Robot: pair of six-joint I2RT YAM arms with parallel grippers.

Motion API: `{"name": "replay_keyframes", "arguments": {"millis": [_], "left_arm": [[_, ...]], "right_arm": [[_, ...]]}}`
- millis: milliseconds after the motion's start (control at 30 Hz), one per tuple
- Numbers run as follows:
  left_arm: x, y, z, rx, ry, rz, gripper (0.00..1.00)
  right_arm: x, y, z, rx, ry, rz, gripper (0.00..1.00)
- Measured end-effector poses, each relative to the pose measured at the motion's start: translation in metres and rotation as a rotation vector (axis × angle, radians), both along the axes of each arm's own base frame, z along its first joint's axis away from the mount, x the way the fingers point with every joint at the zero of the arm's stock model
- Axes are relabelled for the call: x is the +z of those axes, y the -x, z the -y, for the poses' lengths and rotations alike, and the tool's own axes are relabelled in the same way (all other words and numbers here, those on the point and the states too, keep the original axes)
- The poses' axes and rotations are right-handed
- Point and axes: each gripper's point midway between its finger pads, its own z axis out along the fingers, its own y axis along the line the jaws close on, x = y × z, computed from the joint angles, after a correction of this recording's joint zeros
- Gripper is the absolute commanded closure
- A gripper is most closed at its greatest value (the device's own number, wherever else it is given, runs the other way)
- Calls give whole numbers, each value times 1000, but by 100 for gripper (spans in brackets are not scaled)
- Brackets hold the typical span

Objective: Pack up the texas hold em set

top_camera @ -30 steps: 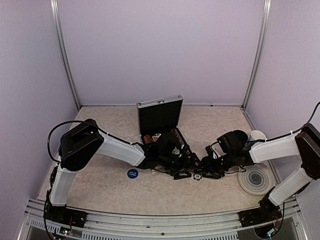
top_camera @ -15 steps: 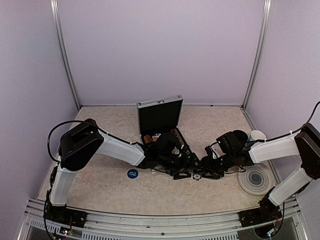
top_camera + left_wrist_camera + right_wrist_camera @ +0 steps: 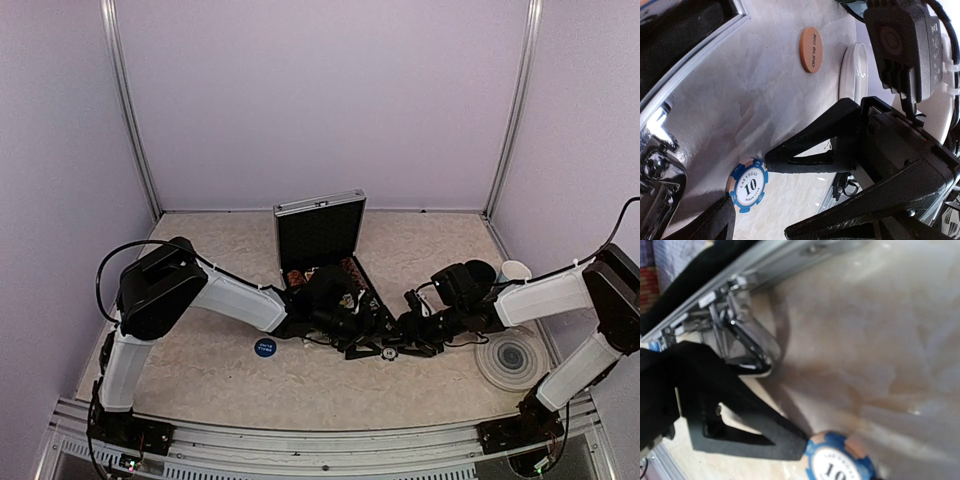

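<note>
The silver case stands open, lid up, with red and black chips inside. A blue-and-white "10" chip lies flat on the table just in front of the case; it also shows in the right wrist view and the top view. My left gripper is open, and the chip lies by one of its fingertips. One finger of my right gripper touches the chip's edge; its other finger is clear of the chip. An orange "Big Blind" button and a white button lie beyond.
A blue round button lies on the table left of the grippers. A dark mug, a pale mug and a grey ringed coaster are at the right. The case's latch is close to both grippers.
My right gripper has moved a little left towards the left gripper, and the chip has shifted slightly left with it. The left arm has barely moved.
</note>
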Motion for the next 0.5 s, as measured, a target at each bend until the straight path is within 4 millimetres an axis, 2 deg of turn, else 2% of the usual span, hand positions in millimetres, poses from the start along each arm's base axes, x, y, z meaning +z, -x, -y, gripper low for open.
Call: {"name": "replay_keyframes", "arguments": {"millis": [500], "left_arm": [[4, 6, -4, -20, 55, 43, 3]], "right_arm": [[7, 6, -4, 40, 6, 44, 42]]}}
